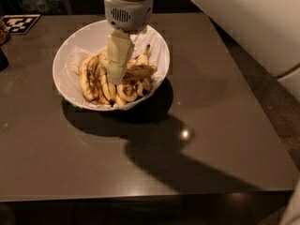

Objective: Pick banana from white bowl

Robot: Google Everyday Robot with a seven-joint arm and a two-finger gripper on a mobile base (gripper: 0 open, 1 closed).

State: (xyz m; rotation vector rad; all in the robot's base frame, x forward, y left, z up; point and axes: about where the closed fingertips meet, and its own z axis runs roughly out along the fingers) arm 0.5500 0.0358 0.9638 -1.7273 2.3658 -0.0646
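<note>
The white bowl (pixel 158 45) stands at the back left of the dark table, lined with crumpled white paper (pixel 73 59). It holds several yellow, brown-streaked bananas. A bunch of shorter ones (pixel 96 81) lies at the left and front. One curved banana (pixel 139 71) with an upturned stem lies at the right of the pile, below my gripper and to its right. My gripper (pixel 117 75) hangs down from the grey wrist over the middle of the bowl, its cream tip above the bananas. It hides the fruit beneath it.
The dark brown table (pixel 211 125) has its front edge near the bottom and its right edge beside a grey floor. A black-and-white marker tag (pixel 18 22) lies at the back left. A dark object (pixel 3 57) sits at the left edge. My white arm (pixel 243 22) fills the upper right.
</note>
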